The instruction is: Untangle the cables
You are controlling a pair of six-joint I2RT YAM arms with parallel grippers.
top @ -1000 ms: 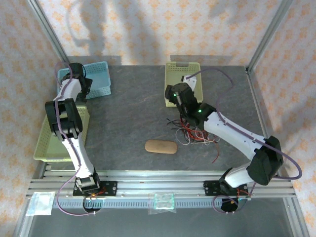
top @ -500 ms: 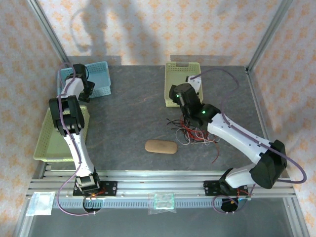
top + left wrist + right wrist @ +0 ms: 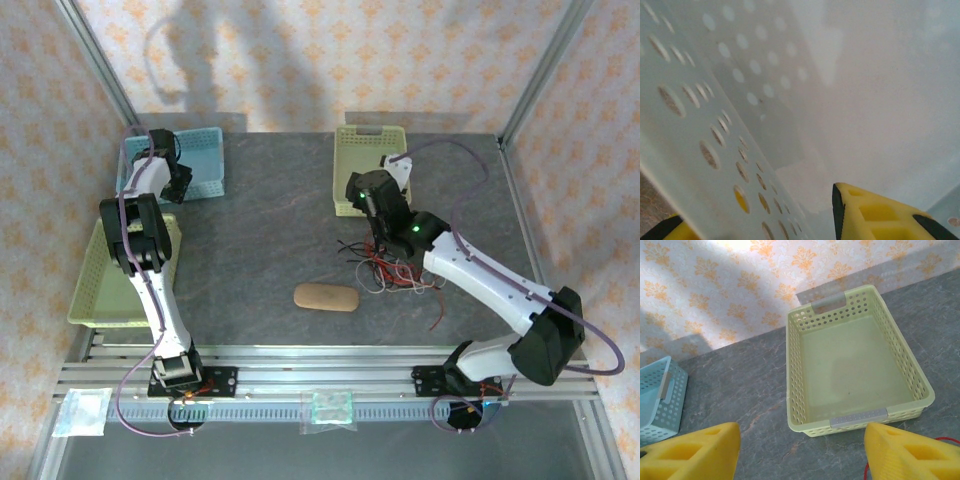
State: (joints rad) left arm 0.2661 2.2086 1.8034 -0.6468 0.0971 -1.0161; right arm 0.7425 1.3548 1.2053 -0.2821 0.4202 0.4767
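**Two pincers inspected; cable tangle lies by the right one**

Top view. The left pincer (image 3: 180,183) sits at the near rim of the blue basket (image 3: 205,150), at the far left of the table (image 3: 270,230). Whether it clamps that rim cannot be judged from here. The right pincer (image 3: 380,225) hangs just on the near side of the yellow-green basket (image 3: 345,170). The cables (image 3: 395,268), a knot of red, black and pale strands, lie on the table just beside this pincer, on its near side and partly under the arm. A tan oval pad (image 3: 326,297) lies near the tangle, toward the left arm. The left pincer is well apart from the cables.

Left wrist view. The left pincer (image 3: 772,222) has its yellow fingers (image 3: 880,215) either side of the perforated wall of the blue basket (image 3: 715,100). It cannot be told if they press on it.

Right wrist view. The right pincer (image 3: 802,452) stands wide apart with nothing between its fingers (image 3: 695,450). The yellow-green basket (image 3: 792,365) is straight ahead of it. One red cable (image 3: 866,471) shows at the inner edge of its right finger.
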